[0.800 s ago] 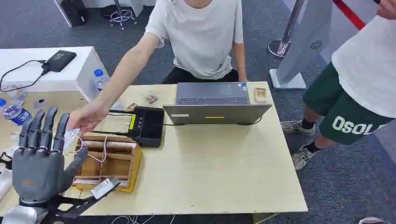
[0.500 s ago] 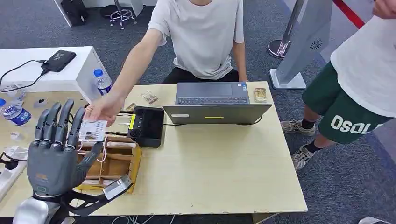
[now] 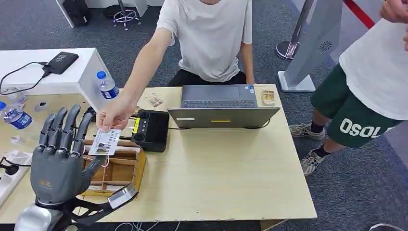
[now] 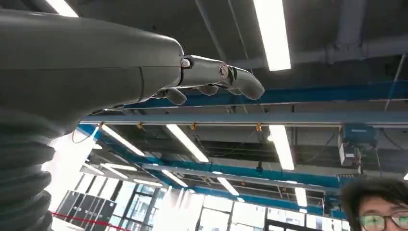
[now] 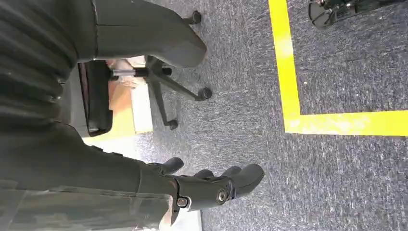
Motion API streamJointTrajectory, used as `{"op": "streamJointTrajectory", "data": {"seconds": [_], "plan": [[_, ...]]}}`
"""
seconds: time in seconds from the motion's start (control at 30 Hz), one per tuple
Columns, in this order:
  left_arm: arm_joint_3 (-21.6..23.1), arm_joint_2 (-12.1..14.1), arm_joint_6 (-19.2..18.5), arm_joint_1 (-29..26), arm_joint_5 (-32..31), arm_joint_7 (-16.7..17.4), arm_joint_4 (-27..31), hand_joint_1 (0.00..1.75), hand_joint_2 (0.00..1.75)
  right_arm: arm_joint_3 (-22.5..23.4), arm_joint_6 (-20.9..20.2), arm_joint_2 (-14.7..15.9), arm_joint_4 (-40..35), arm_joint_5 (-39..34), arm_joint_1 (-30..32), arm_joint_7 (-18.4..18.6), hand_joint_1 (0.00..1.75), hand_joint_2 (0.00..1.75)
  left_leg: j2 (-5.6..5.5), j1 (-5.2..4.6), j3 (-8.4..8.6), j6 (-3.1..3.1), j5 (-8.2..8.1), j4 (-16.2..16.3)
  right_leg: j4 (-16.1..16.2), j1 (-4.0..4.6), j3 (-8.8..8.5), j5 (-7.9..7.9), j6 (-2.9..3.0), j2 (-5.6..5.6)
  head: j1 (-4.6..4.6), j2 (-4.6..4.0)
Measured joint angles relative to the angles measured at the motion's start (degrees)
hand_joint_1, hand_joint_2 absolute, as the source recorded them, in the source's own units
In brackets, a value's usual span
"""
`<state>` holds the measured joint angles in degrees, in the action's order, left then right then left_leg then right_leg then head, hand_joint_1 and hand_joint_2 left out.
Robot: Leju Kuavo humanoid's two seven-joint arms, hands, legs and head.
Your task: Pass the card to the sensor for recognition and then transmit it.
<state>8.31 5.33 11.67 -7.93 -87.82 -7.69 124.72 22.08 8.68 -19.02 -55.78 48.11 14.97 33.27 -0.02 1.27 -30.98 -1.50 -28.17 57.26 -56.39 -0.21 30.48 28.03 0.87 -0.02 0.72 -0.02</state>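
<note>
The desk (image 3: 231, 178) is a pale wooden top on grey carpet, and everything below is placed against it. A person in a white shirt (image 3: 207, 33) sits at its far edge, one arm reaching out over its left part. A second person in green shorts (image 3: 356, 120) stands off its right side.

A grey laptop (image 3: 221, 103) stands open at the far middle of the desk. Just left of the laptop sits the black sensor box (image 3: 151, 129), with cables running off its left side. Nearer the front left corner of the desk stands a wooden rack (image 3: 118, 168) with open compartments.

The robot's left hand (image 3: 60, 156) is raised over the desk's left front, palm turned away from the head camera, fingers straight and spread, gripping nothing. The wrist view shows its fingers extended against the ceiling lights, with nothing in them.

The card (image 3: 105, 141), white with print on it, is held in the air by the person's hand (image 3: 115, 113), above the rack and just left of the sensor box. Its lower edge sits right beside the robot's fingertips (image 3: 85, 116); whether they touch cannot be told.

The right hand (image 5: 211, 185) hangs beside the desk over the carpet, fingers extended, holding nothing.

A water bottle (image 3: 107, 84) stands off the desk's far left corner.
</note>
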Motion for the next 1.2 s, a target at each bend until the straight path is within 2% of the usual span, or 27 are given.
{"op": "streamJointTrajectory", "data": {"seconds": [0.37, 0.4, 0.43, 1.2], "plan": [[0.0, 0.6, 0.1, -0.8, 0.0, -0.3, 0.0, 0.00, 1.75, 0.0, -0.1, -0.1, -0.5, 0.0, 0.2, 0.0, 0.00, 1.75, -0.01, 0.00, -0.03, 0.00, 0.00, 0.0, 0.0, 0.00, 0.03, 0.00, 0.00, -0.01, 0.00, 0.00], [0.0, 0.6, 0.1, -0.8, 0.0, -0.4, 0.0, 0.10, 1.75, 0.0, -0.1, -0.1, -0.5, 0.0, 0.2, 0.0, 0.00, 1.75, 0.00, 0.00, -0.03, 0.00, 0.00, 0.0, 0.0, 0.00, 0.03, 0.00, 0.00, -0.01, 0.00, 0.00], [0.0, 0.6, 0.1, -0.9, 0.0, -0.4, 0.0, 1.75, 1.75, 0.0, -0.1, -0.1, -0.5, 0.0, 0.2, 0.0, 0.00, 1.75, 0.00, 0.00, -0.03, 0.00, 0.00, 0.0, 0.0, 0.00, 0.03, 0.00, 0.00, -0.01, 0.00, 0.00], [0.3, 0.5, 0.7, -0.9, 0.0, -2.1, 0.0, 1.75, 1.75, 0.0, -0.1, -0.2, -1.1, 1.0, 0.5, 0.0, 0.00, 1.75, 0.00, 0.00, -0.05, 0.00, 0.00, 0.0, 0.0, 0.00, 0.05, 0.00, 0.00, 0.00, 0.00, 0.00]]}}
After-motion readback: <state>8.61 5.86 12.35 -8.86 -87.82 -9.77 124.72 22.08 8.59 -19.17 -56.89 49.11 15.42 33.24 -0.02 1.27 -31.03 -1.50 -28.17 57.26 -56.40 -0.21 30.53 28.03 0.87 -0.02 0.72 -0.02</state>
